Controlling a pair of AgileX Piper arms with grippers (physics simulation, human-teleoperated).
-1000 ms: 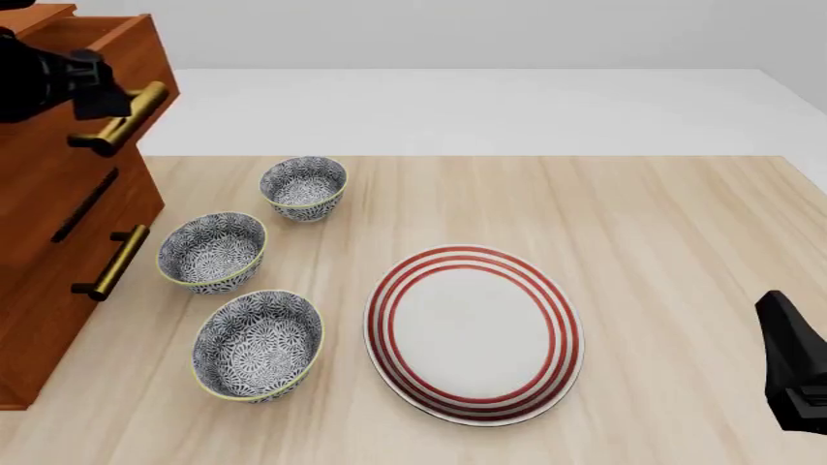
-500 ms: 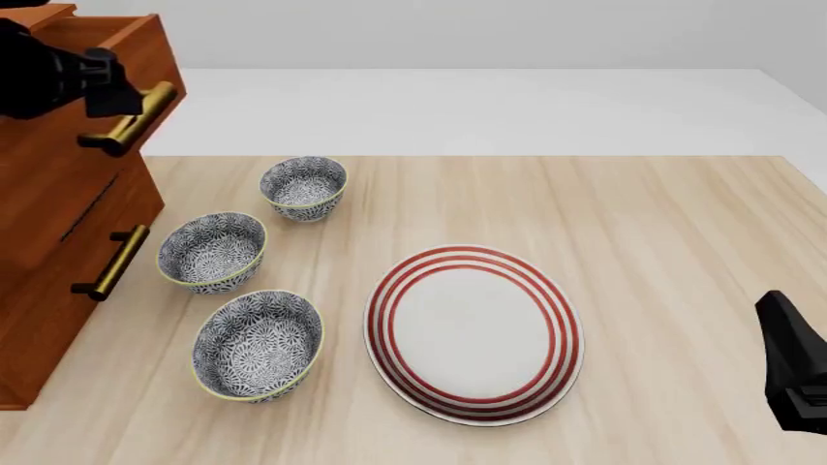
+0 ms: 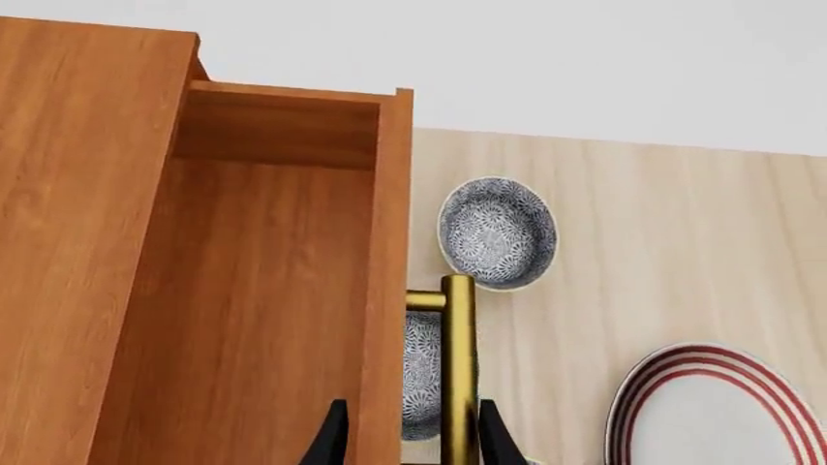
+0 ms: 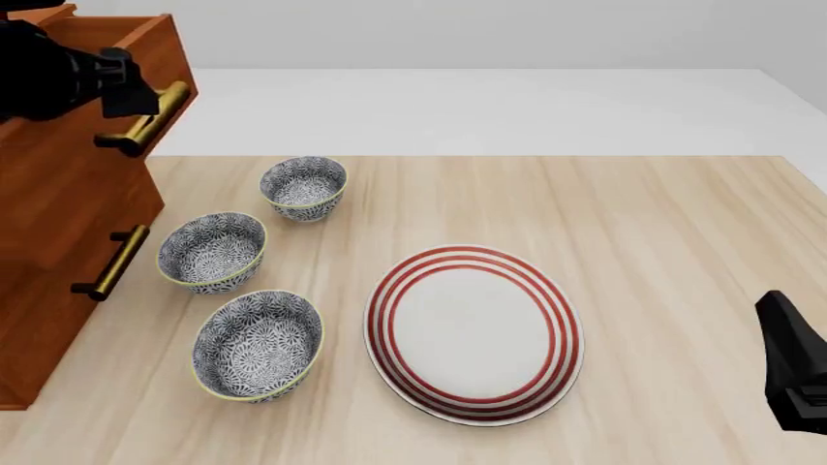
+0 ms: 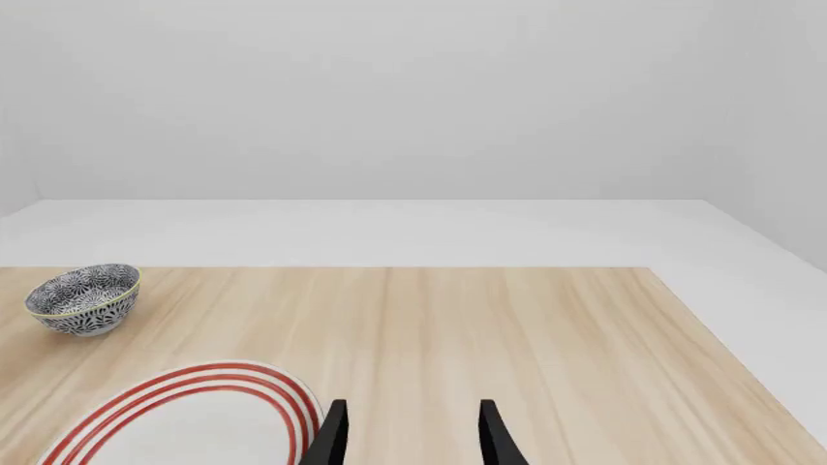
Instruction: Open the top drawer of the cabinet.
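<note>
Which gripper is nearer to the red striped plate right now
The right. The right gripper hovers just beyond the red-striped plate's rim on its right side, empty. The left gripper is far off at the cabinet, straddling the top drawer's brass handle.

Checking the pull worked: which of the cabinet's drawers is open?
The top drawer, which juts out past the cabinet front, its brass handle between the left gripper jaws.

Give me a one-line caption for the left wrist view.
Left pincer straddling the brass handle of the pulled-out top drawer.
</note>
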